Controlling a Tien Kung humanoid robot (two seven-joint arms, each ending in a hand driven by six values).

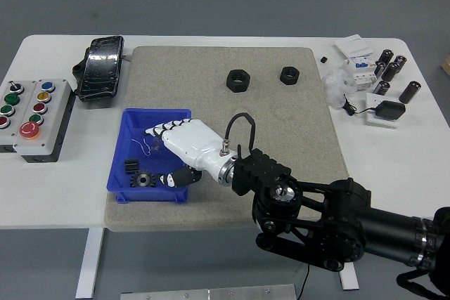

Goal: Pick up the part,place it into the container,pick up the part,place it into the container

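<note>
We see the toothed black metal gear (144, 180) lying flat, axis up, near the front wall of the blue plastic bin (125, 121); our right hand (177, 147) hovers above, fingers released.

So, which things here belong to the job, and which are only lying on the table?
Job:
- gear, lying in the bin
- small black part beside it
- blue bin
- two nuts on the mat
- right hand, open over the bin

Lying about:
- button box
- black pedal
- cylinders
- adapter
</note>
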